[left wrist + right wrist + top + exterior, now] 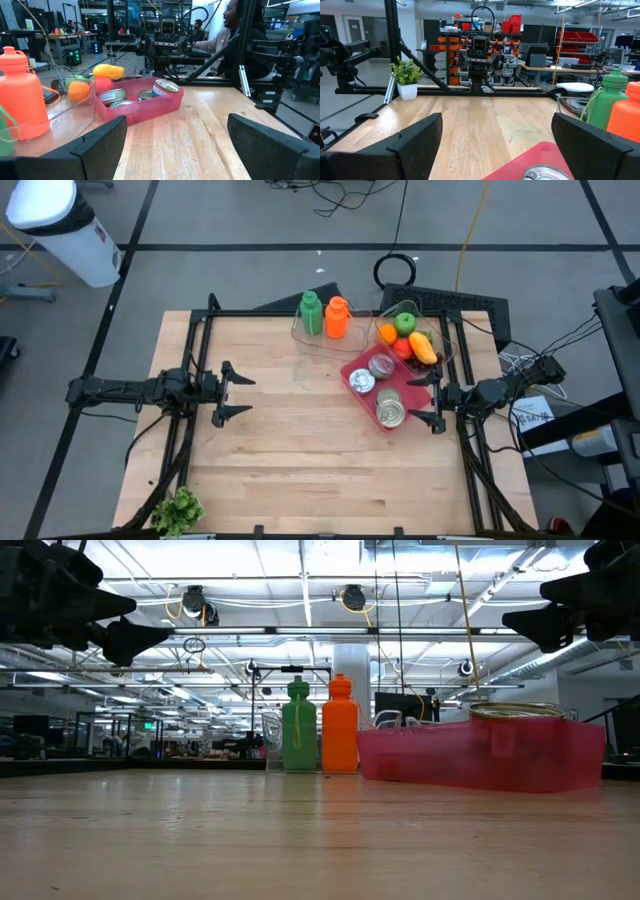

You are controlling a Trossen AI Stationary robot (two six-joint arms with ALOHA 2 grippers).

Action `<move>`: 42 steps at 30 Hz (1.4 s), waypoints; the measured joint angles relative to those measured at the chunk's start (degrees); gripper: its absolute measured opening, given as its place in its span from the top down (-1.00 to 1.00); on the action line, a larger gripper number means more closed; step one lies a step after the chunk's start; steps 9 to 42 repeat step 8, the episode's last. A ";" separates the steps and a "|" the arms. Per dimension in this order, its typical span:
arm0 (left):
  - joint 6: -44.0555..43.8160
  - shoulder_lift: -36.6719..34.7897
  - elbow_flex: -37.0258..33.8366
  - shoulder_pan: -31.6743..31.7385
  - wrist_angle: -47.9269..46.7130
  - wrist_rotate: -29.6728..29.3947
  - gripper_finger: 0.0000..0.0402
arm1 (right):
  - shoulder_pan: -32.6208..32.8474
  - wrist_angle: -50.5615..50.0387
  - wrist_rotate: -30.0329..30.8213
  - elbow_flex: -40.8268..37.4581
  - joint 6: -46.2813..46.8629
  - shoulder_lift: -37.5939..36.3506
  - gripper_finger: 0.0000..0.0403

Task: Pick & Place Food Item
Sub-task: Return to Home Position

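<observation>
At the near corner of the surface (300,460) a small plant (178,510) stands well away from the work. Midway up, the two arms face each other from opposite sides. The left pincer (238,395) hangs above bare wood with its fingers apart and nothing between them. The right pincer (422,402) is likewise spread and empty, raised over the near edge of the pink bin (352,365). Both are held level and clear of the surface (a resting posture, by the look of it), so neither can knock what is already set down.

The cans (392,414) lie inside the pink bin, at least three tops showing, so the placing seems finished and only the retreat of the arms is left.

Just behind the bin, a clear tray (450,340) holds fruit (404,323). Beside it a green bottle (311,313) and an orange bottle (337,317) stand upright, close together. Beyond the surface, the left wrist view shows a person (235,30) seated in the workshop, apart from the arms.
</observation>
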 joint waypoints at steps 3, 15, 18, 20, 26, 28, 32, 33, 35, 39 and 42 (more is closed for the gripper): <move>0.00 0.00 0.00 -0.02 0.00 0.00 -0.77 | 0.01 0.00 -0.01 0.00 0.00 0.00 -0.77; 0.01 0.00 0.00 0.00 0.00 0.00 -0.77 | -0.01 0.00 0.01 0.00 0.00 0.00 -0.77; 0.01 0.00 0.00 0.00 0.00 0.00 -0.77 | -0.01 0.00 0.01 0.00 0.00 0.00 -0.77; 0.01 0.00 0.00 0.00 0.00 0.00 -0.77 | -0.01 0.00 0.01 0.00 0.00 0.00 -0.77; 0.01 0.00 0.00 0.00 0.00 0.00 -0.77 | -0.01 0.00 0.01 0.00 0.00 0.00 -0.77; 0.01 0.00 0.00 0.00 0.00 0.00 -0.77 | -0.01 0.00 0.01 0.00 0.00 0.00 -0.77; 0.01 0.00 0.00 0.00 0.00 0.00 -0.77 | -0.01 0.00 0.01 0.00 0.00 0.00 -0.77; 0.01 0.00 0.00 0.00 0.00 0.00 -0.77 | -0.01 0.00 0.01 0.00 0.00 0.00 -0.77; 0.01 0.00 0.00 0.00 0.00 0.00 -0.77 | -0.01 0.00 0.01 0.00 0.00 0.00 -0.77; 0.01 0.00 0.00 0.00 0.00 0.00 -0.77 | -0.01 0.00 0.01 0.00 0.00 0.00 -0.77; 0.01 0.00 0.00 0.00 0.00 0.00 -0.77 | -0.01 0.00 0.01 0.00 0.00 0.00 -0.77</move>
